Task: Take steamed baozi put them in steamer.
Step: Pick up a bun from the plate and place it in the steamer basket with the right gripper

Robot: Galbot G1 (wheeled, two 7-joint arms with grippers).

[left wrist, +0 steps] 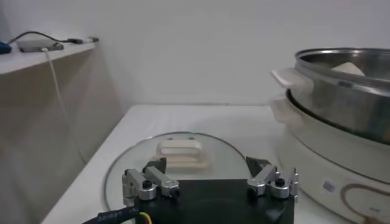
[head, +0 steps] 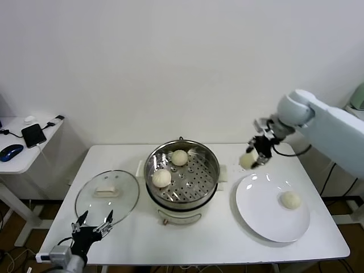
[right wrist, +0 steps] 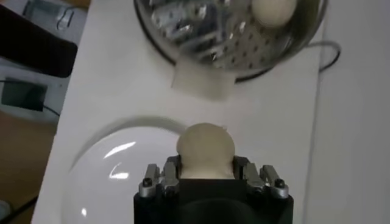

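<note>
Head view: smooth cream-white baozi (head: 247,161)

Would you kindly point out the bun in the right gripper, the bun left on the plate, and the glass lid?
Held bun (right wrist: 205,149), right wrist view, its domed top.
Plate bun (head: 290,199), head view, its middle.
Glass lid (head: 128,196), head view, bare glass.

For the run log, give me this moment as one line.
right claw: shut on bun, raised between plate and steamer | steamer: two buns | plate: one bun | left claw: open, by lid
</note>
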